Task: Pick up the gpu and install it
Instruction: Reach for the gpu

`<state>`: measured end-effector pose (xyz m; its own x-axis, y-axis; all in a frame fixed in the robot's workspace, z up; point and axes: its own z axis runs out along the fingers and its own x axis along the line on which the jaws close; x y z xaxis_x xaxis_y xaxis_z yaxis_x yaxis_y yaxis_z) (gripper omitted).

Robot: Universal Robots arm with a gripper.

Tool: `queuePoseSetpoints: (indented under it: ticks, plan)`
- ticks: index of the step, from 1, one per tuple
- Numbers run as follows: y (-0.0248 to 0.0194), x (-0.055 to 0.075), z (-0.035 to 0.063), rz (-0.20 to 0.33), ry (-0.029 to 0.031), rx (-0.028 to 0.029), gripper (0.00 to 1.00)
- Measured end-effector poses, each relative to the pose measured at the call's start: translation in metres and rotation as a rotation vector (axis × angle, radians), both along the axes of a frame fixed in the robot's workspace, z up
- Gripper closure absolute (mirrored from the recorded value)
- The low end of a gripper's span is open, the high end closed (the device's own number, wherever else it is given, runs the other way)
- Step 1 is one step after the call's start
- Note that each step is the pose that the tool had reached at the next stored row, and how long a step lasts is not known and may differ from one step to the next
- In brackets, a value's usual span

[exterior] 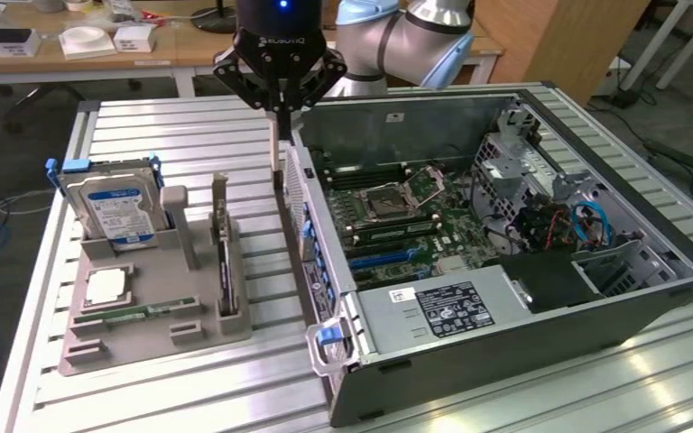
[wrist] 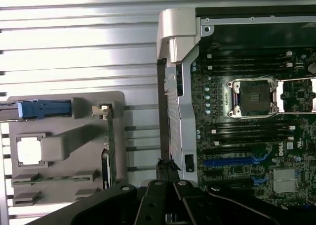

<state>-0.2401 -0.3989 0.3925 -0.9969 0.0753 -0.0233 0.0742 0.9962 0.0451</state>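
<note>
- pincer (wrist: 167,171) clenched, empty, between grey holder (exterior: 94,352) and computer case (exterior: 527,334).
- gpu (exterior: 223,262) stands on edge in that holder.
- i judge it light, stiff, fragile; i'd pinch the top edge by the bracket (exterior: 217,194).

Fig. 1. One gpu (exterior: 223,266), one hard drive (exterior: 112,212), one processor chip (exterior: 105,286), one memory stick (exterior: 142,313), one grey holder (exterior: 142,350), one open computer case (exterior: 491,356).
</note>
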Motion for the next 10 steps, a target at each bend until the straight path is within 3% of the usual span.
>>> queuePoseSetpoints:
  ticks: [10]
  plan:
    - [0.0,-0.011,-0.0001,0.0,0.0001,0.0,0.9]
